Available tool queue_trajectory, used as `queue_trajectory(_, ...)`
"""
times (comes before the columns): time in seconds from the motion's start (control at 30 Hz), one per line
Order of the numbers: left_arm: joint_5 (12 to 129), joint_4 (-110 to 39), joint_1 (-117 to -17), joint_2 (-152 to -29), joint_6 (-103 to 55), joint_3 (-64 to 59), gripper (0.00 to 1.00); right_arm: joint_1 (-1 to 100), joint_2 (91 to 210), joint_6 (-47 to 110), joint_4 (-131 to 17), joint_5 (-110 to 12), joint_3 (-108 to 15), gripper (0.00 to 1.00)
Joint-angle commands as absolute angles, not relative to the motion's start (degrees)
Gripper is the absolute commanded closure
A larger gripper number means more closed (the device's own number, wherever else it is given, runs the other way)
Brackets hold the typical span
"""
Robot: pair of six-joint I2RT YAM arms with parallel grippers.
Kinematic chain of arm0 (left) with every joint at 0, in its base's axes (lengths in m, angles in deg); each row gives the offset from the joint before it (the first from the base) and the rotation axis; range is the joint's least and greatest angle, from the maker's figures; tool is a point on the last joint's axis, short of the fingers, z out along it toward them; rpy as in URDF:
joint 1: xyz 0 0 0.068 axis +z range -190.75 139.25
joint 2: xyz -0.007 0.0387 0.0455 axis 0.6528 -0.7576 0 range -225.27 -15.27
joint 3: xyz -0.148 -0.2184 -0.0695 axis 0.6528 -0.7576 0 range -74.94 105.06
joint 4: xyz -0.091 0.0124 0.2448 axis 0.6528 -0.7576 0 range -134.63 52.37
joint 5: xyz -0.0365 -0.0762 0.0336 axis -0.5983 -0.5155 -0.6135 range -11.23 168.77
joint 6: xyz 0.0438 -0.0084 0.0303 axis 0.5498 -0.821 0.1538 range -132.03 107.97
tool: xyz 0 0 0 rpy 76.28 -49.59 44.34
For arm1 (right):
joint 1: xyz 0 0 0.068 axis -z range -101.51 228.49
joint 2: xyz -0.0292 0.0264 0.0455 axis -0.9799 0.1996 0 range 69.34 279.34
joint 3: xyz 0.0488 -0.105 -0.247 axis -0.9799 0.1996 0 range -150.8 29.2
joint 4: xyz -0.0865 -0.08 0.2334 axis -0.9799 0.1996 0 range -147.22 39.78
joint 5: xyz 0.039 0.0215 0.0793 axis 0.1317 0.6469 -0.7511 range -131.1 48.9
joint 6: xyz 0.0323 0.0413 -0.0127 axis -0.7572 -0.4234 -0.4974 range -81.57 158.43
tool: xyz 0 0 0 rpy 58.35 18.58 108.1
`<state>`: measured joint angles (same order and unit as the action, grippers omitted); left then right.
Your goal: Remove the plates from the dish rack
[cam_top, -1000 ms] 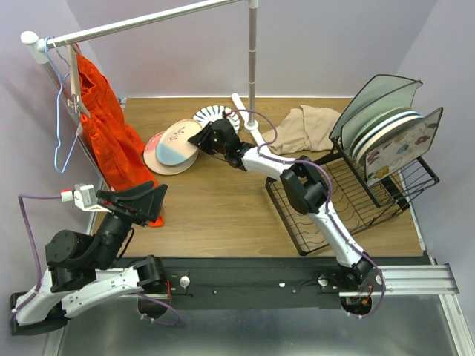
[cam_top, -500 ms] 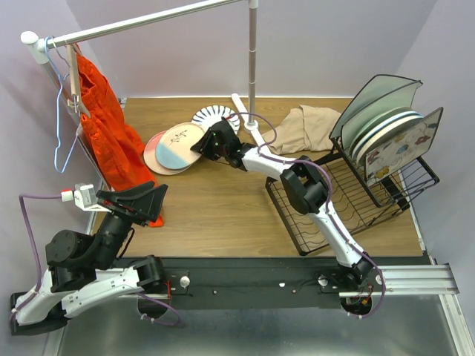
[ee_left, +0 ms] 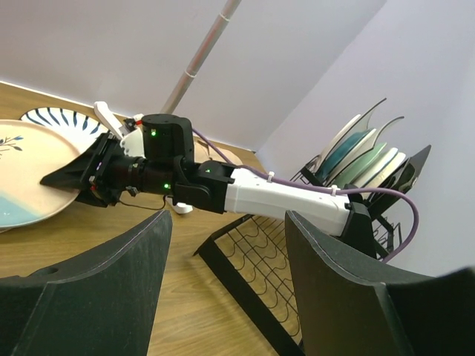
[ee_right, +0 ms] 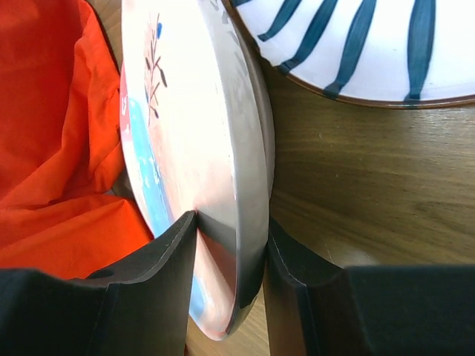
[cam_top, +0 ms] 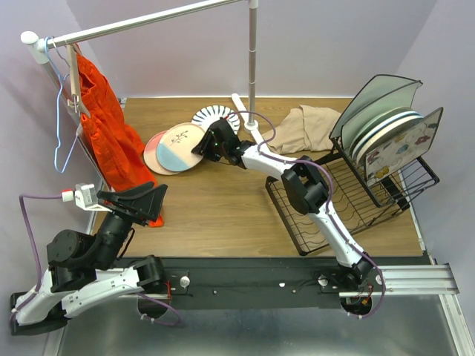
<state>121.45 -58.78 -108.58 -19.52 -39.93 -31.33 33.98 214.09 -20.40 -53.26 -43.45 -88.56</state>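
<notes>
Since a second ago, the right end effector [cam_top: 200,144] has shifted a little toward the near-right, and the pink-and-blue plate [cam_top: 177,144] it carries has come along, sitting lower and flatter now. I see that plate over a pink-and-cream plate [cam_top: 151,157] at the far left of the tabletop [cam_top: 223,215], its right edge pinched by the end effector.

From the right wrist camera, the rim runs up between the two fingers [ee_right: 148,274]. One lies against the painted face and the other against the underside, and I can see no gap on either side, so I read it as clamped on the rim. A white plate with dark stripes [cam_top: 215,115] lies flat just beyond, close to the clothes rail's [cam_top: 148,22] upright pole.

My left end effector [ee_left: 228,222] hovers near the left front edge with its fingers spread wide and nothing between them, aimed across at the right arm.

On the right, the dish rack [cam_top: 349,208] sits with its flat wavy-wire base toward me. Several plates [cam_top: 386,137] stand on edge in its slotted section at the far right. A beige cloth [cam_top: 304,126] lies bunched between the rack and the pole. An orange garment [cam_top: 104,126] hangs from the rail at the left, just beside the stacked plates.
</notes>
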Motion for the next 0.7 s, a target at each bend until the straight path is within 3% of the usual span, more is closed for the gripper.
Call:
queue_trajectory(0.0, 123.4, -59.5, -108.4, -19.0, -40.5, -31.0, 0.29, 33.9, 211.6, -16.0, -46.6, -39.4, -90.1, 0.55)
queue_trajectory(0.47, 123.3, -59.5, -108.4, -19.0, -40.5, -31.1, 0.29, 33.9, 215.1, -16.2, -45.7, -44.5, -94.1, 0.56)
queue_trajectory(0.67, 123.2, -59.5, -108.3, -19.7, -40.5, -31.0, 0.29, 33.8, 215.0, -16.2, -45.6, -44.2, -93.3, 0.51)
